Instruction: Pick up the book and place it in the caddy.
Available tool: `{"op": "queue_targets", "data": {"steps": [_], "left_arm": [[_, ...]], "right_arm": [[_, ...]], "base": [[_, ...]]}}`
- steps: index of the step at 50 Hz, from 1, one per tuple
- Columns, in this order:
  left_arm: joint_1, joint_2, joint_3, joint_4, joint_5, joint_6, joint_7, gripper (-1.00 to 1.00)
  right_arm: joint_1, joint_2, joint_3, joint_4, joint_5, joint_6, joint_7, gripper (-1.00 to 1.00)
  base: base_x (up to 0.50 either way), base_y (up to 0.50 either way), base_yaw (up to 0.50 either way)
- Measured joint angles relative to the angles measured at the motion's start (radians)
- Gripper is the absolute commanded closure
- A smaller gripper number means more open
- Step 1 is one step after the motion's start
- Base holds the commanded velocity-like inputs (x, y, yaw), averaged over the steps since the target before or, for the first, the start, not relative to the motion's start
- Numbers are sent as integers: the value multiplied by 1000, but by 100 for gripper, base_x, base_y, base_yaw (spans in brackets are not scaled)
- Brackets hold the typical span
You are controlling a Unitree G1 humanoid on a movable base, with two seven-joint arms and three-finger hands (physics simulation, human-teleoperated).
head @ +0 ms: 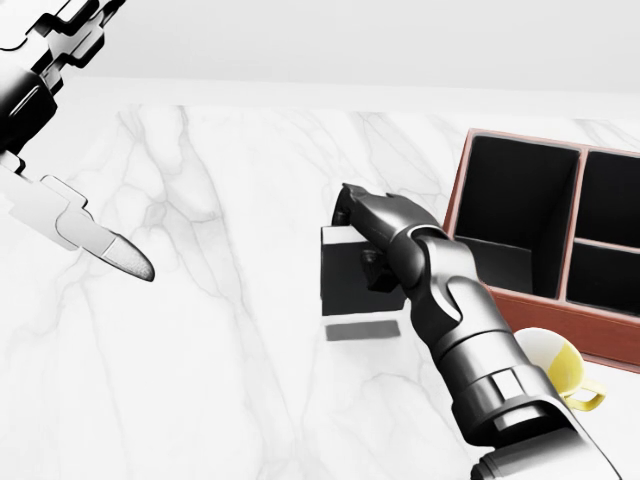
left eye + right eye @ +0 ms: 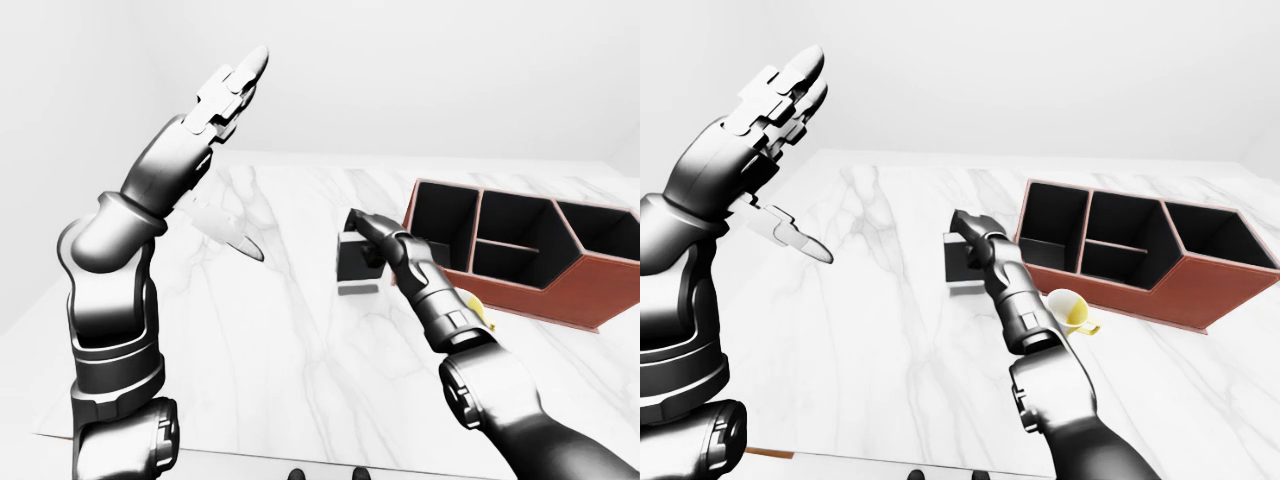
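My right hand (image 1: 362,232) grips the book (image 1: 345,280) by its top edge; stiff, light, slick; caddy (image 1: 520,215) just right; left hand (image 2: 225,95) spread, idle.

Glossy white marble table (image 1: 230,400)

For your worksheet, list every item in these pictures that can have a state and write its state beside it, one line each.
book: dark, raised off the marble, its shadow below it, gripped by the right hand.
right hand: fingers closed on the book.
left hand: open, raised in the air, holding nothing.
caddy: upright; the compartments that show look empty.
cup: upright beside the caddy.
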Motion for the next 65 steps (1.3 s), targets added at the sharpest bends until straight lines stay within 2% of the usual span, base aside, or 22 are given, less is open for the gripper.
{"op": "queue_targets", "data": {"steps": [11,24,46,65], "left_arm": [[-4,-1,-3,0,0,0,0,-100],[-16,-3,-8,4,3,0,-1,-100],[-36,-22,-29,12,18,0,1,-100],[-53,-44,-48,29,40,0,1,-100]], "right_arm": [[55,-21,-17,-353,-69,0,239,100],[98,-68,-59,-627,-144,0,431,100],[170,-225,-176,-880,-205,0,431,100],[204,-421,-274,-793,-53,0,431,100]], "base": [[0,0,0],[0,0,0],[0,0,0],[0,0,0]]}}
